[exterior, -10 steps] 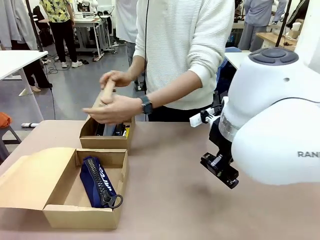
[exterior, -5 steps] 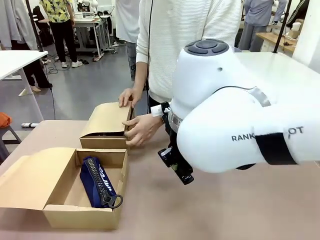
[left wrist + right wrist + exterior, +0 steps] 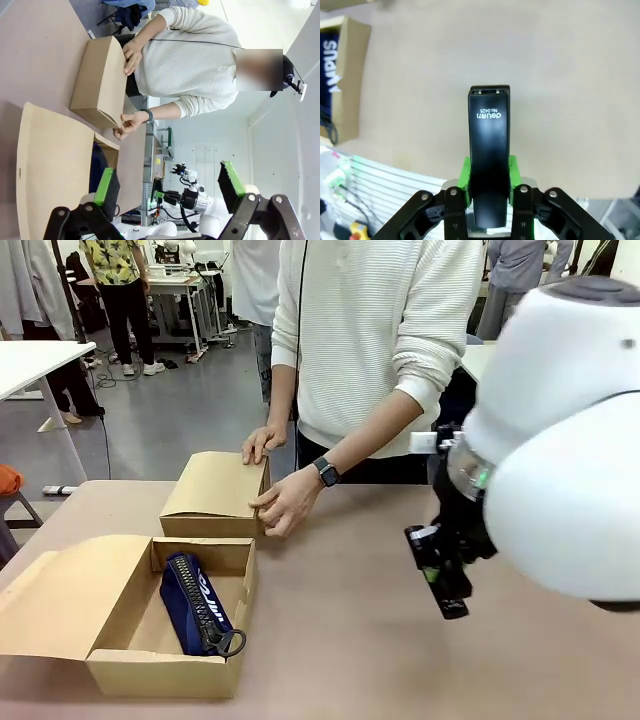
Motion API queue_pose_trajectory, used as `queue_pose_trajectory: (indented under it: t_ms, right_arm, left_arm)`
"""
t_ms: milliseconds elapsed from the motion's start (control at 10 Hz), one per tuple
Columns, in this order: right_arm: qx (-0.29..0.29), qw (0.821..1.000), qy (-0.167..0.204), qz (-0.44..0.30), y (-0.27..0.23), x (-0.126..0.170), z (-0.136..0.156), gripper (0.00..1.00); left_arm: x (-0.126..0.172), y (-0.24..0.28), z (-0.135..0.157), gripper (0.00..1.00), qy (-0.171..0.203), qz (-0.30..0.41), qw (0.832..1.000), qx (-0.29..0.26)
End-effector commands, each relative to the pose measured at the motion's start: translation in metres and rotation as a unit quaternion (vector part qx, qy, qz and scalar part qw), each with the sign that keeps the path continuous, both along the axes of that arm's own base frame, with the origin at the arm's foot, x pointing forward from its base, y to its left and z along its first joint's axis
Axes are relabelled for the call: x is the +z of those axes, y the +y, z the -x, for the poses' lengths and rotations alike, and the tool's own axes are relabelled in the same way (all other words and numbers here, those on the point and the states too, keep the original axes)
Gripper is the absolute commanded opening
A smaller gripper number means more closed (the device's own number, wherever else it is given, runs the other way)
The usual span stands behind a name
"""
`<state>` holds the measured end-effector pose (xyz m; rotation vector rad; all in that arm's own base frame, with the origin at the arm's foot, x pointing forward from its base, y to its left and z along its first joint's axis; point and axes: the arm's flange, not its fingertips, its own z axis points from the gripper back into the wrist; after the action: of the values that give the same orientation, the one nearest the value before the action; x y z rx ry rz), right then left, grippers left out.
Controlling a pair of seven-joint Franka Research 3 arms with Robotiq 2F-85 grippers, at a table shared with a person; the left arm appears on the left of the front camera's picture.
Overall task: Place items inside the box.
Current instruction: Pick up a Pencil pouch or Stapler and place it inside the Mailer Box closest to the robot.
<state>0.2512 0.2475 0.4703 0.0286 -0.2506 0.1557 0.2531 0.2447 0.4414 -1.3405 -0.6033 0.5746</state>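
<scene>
**A:** What is worrying you here?

**B:** The right gripper (image 3: pixel 489 174) is pinching the black stapler (image 3: pixel 489 132) by one end, with its jaws partly closed on it. Most of the body is sticking out past the green pads (image 3: pixel 465 175). A quick swing could be enough to make it pivot or slip down onto the table (image 3: pixel 340 650).

**A:** And the target?

**B:** The open box (image 3: pixel 170 675) is sitting at the near left, well apart from that gripper, with the navy zip pouch (image 3: pixel 195 605) lying inside. A low approach is risking a clip on the box's right wall. The left gripper (image 3: pixel 169 185) is hanging wide open, empty.

Glossy black plastic stapler (image 3: pixel 489 150) — matt cardboard box (image 3: pixel 160 676).
</scene>
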Motion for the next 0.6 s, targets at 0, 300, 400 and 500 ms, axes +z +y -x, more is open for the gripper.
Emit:
queue_pose_trajectory:
  t_ms: [0,300,400,500]
  right_arm:
    - [-0.018,0.999,-0.002,0.030,0.014,-0.001,0.004,0.32]
    - [-0.014,0.999,-0.029,0.008,0.018,0.000,0.004,0.32]
    - [0.010,0.998,-0.063,-0.019,0.031,0.004,0.006,0.32]
    - [0.033,0.995,-0.086,-0.036,0.059,0.008,0.000,0.32]
  left_arm:
    - [0.000,0.000,0.001,1.00,-0.011,0.000,1.000,-0.002]
    - [0.000,0.000,0.001,1.00,-0.011,0.000,1.000,-0.002]
    - [0.000,0.000,0.001,1.00,-0.011,0.000,1.000,-0.002]
    - [0.000,0.000,0.001,1.00,-0.011,0.000,1.000,-0.002]
